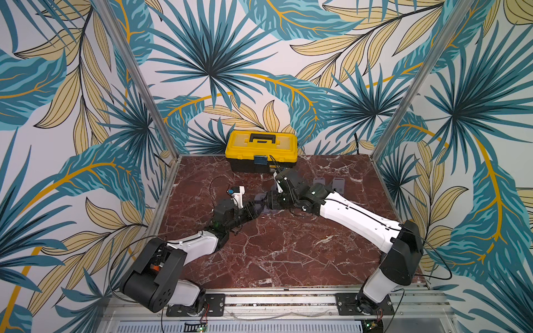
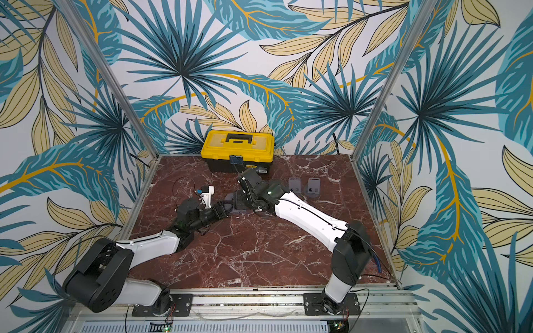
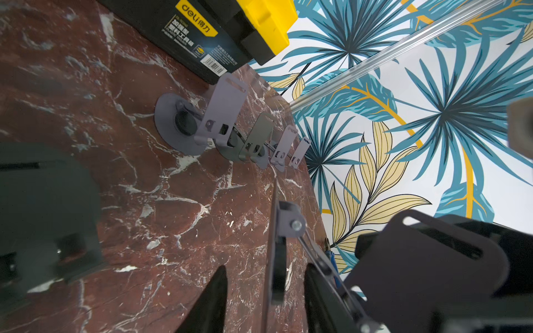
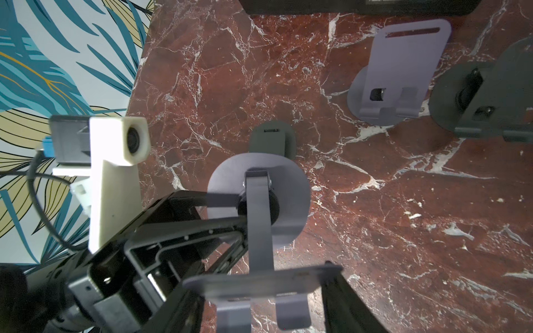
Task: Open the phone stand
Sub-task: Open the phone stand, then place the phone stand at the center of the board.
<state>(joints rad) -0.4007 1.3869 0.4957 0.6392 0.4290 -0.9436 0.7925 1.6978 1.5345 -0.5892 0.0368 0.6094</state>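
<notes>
Where the two arms meet: phone stand (image 4: 291, 201), pale lilac, near the middle of the counter (image 1: 274, 253), between the two pincers; in both top views the black wrists hide most of it
Stand's shape: round base; a narrow arm hinged at the base's middle; a plate with two hooked lips at the arm's far end; plate and base stand apart, joined only by the arm; whether the base rests on the marble I cannot tell
Right pincer (image 4: 259, 284): closed across the plate, a black finger at each side edge; holding the stand by that plate
Left pincer (image 3: 266, 268): fingers parted to a middling gap; the base's rim runs edge-on between them, with marble showing on both sides of it; gripping nothing
Other stands (image 3: 223, 109): four in a row in the left wrist view, unfolded, plates raised; the second one dark grey, the rest pale; two of them show in both top views, behind the right forearm
Toolbox (image 1: 261, 150): yellow lid shut, black body and handle; at the back edge of the counter, against the leaf-patterned wall (image 1: 259, 57)
Counter surface: red-brown marble with white veins
</notes>
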